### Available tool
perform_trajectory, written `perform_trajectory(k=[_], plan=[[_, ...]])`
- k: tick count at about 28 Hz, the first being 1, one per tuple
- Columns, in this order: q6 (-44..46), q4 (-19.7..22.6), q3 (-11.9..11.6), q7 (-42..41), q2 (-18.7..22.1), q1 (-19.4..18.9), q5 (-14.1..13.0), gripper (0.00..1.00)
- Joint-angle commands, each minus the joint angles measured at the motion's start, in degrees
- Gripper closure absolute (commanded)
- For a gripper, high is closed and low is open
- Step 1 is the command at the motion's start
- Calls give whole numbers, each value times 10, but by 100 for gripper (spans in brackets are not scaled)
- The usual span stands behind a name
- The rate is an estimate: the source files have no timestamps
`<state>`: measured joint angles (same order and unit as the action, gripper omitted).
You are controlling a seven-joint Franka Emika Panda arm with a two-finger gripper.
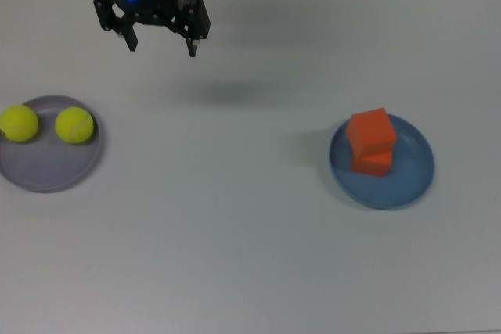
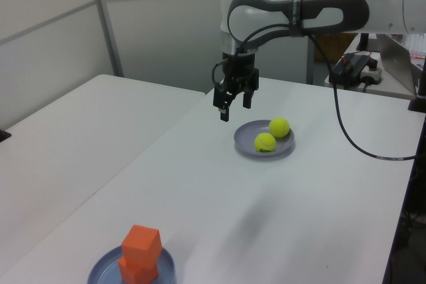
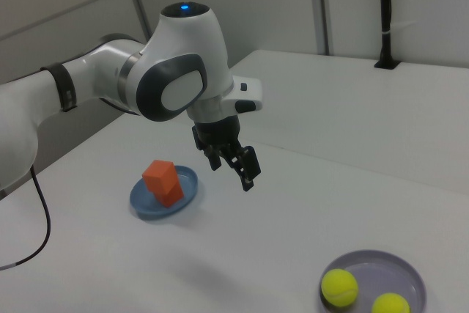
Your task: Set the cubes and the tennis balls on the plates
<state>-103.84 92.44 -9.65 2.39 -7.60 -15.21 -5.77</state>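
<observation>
Gripper [image 1: 162,43] hovers high over the far left of the table [image 1: 235,232] in the top view, fingers apart and nothing between them. It is well clear of both plates.

Everything the task names looks to be on a plate already, so my read is that the job is done and the only step in hand is backing off. To do that well, I'd keep the hand high and swing it away from the lavender plate [image 1: 48,170], not across it. One ball rides right at the rim and a brush could roll it off.

Now the plates. At the top view's left, the lavender one holds both tennis balls. The first ball [image 1: 19,123] is at the far-left edge and the second ball [image 1: 74,124] is just beside it, further in. They sit close, though I can't tell if they touch.

At the top view's right, well apart, the blue plate [image 1: 407,185] carries both orange cubes, stacked. The upper cube [image 1: 371,131] rests a little askew on the lower cube [image 1: 373,163]. That stack looks a bit tippy, so no bumping the table.
</observation>
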Motion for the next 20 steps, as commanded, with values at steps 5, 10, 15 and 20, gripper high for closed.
perform_trajectory(k=[5, 10, 15, 20], plan=[[3, 18, 6, 7, 19, 2, 9, 0], [2, 18, 5, 7, 19, 2, 9, 0], [2, 18, 5, 7, 19, 3, 8, 0], [3, 16, 3, 8, 21, 4, 4, 0]])
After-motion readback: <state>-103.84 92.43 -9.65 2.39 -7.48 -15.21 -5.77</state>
